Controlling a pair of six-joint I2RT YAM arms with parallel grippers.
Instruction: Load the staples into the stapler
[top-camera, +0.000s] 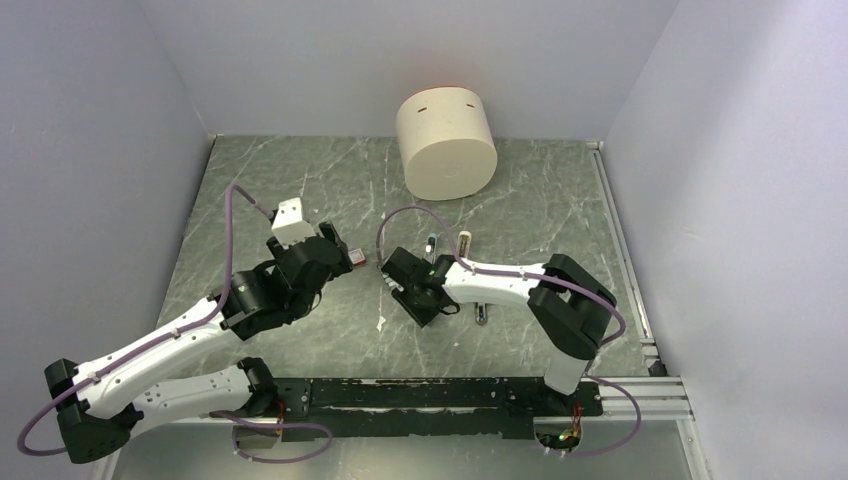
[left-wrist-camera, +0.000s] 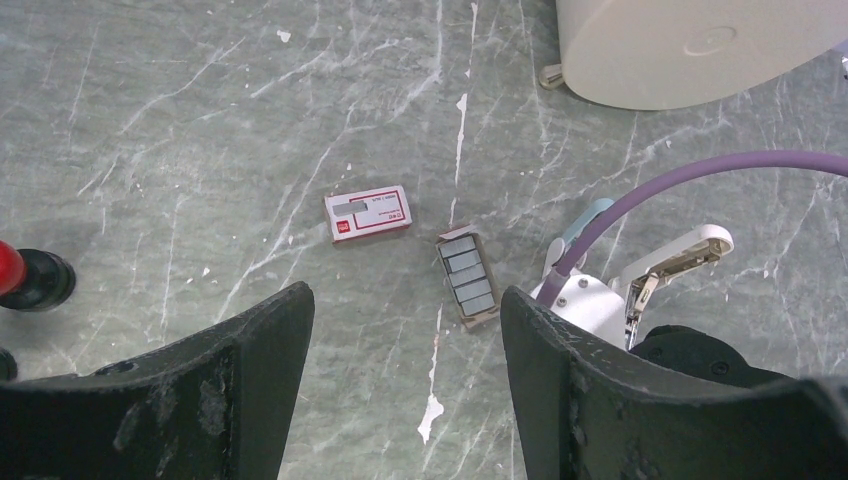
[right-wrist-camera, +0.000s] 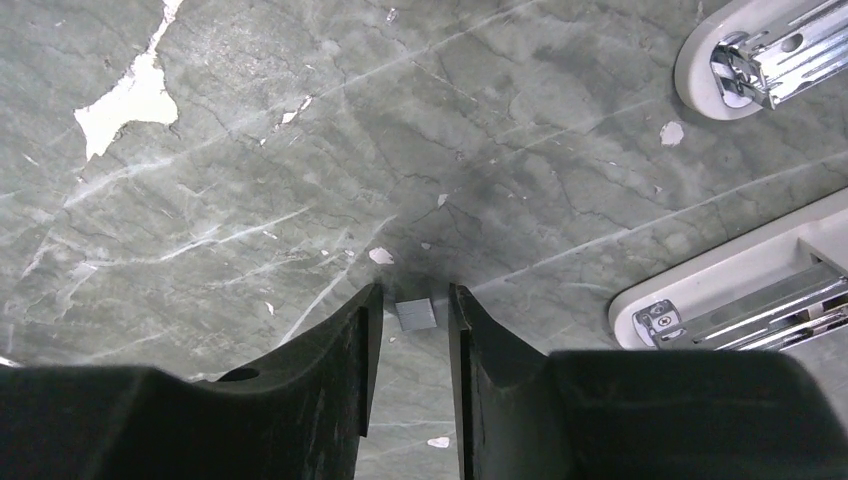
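While your right hand (right-wrist-camera: 415, 292) is hanging low over the grey-green marbled worktop (right-wrist-camera: 250, 150), its two black fingers are standing only narrowly apart. A small dark grey ridged block of staples (right-wrist-camera: 415, 314) is sitting between their tips, and I cannot tell whether the pads are touching it. To the right of the block in the right wrist view, the slim white stapler (right-wrist-camera: 700, 275) is lying with its metal inner rail showing. Another white rounded end with chrome parts (right-wrist-camera: 700, 85) is lying further up, well apart from the block.

Your left hand (left-wrist-camera: 405, 300) is hovering wide open and holding nothing. Below it the small red-and-white cardboard box (left-wrist-camera: 368, 214) is lying flat, and a brown tray of more grey staple blocks (left-wrist-camera: 467, 277) is resting just beside it, the two not touching. A large cream cylinder (left-wrist-camera: 690, 50) is lying on its side at the far side, and a red-capped black knob (left-wrist-camera: 25, 278) is sitting at the left edge of that view.
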